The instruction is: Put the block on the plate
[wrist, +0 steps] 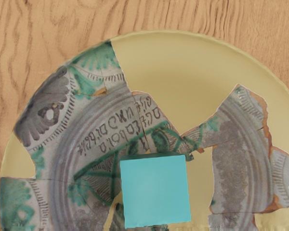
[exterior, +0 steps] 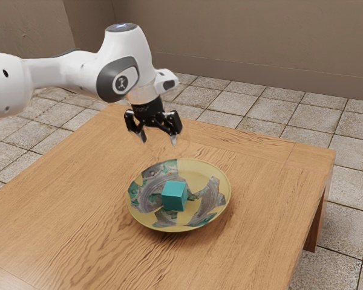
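The teal block (exterior: 174, 196) rests on the plate (exterior: 195, 170), close to its middle, one flat face up. The plate lies flat on the wooden bench (exterior: 72, 223); its yellow surface bears grey and green patterned sections. The gripper (exterior: 158, 141) is positioned above the plate, clear of the block. Its jaws point downward and stand wide apart. Tiled floor (exterior: 228, 100) extends beyond the bench.
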You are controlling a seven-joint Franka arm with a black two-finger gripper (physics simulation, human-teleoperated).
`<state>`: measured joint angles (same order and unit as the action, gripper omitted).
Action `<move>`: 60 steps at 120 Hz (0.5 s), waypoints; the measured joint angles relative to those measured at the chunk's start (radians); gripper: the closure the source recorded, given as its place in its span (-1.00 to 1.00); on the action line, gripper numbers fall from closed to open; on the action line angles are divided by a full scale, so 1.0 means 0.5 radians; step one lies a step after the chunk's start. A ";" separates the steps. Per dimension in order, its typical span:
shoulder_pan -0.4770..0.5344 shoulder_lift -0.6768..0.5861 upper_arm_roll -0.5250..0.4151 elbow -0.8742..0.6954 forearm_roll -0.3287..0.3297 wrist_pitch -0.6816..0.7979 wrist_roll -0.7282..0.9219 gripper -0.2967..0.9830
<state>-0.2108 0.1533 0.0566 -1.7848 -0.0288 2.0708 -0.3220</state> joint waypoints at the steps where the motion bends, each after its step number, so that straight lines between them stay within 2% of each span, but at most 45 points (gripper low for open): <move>1: 0.017 -0.012 -0.016 0.001 0.005 -0.014 0.011 -0.49; 18: 0.197 -0.096 -0.172 0.080 0.049 -0.241 0.209 -0.51; 43: 0.254 -0.097 -0.171 0.419 0.068 -0.582 0.466 -0.53; 60: 0.315 -0.102 -0.166 0.481 0.075 -0.716 0.596 -0.53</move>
<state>-0.0532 0.1024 -0.0267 -1.5445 0.0088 1.7130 -0.0238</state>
